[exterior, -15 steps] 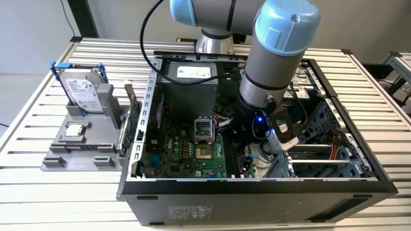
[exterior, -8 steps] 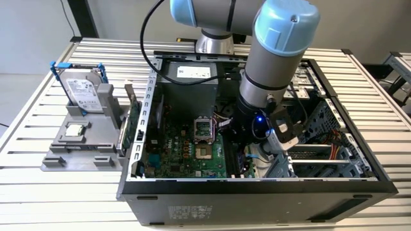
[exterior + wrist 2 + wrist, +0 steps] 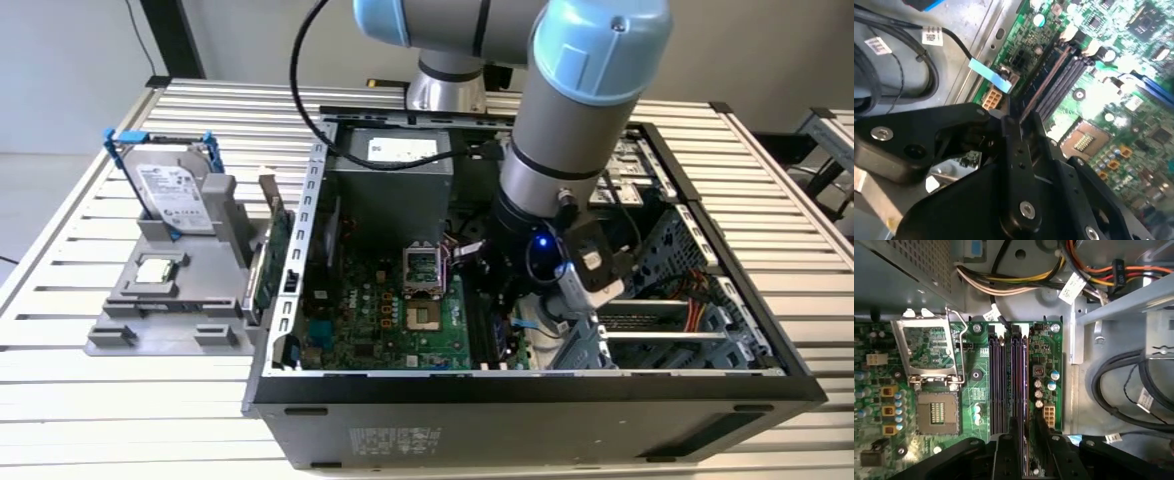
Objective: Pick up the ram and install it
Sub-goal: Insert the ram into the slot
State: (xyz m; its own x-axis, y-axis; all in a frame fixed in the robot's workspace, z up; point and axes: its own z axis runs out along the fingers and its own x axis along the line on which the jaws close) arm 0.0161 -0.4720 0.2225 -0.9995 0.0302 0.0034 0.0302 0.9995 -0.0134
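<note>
Dark and thin, the ram [image 3: 1019, 385] stands on its edge over the black slots [image 3: 998, 385] of the green motherboard [image 3: 884, 405], under the open gripper [image 3: 1024, 440], and it looks light, stiff and breakable, best held by its long top edge.

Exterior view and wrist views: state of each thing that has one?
computer case, open.
CPU socket, empty, load plate raised.
ram, on edge along the slots, not gripped; seating unclear.
pincer, wide open.
hard drive, upright in gray stand outside the case.
</note>
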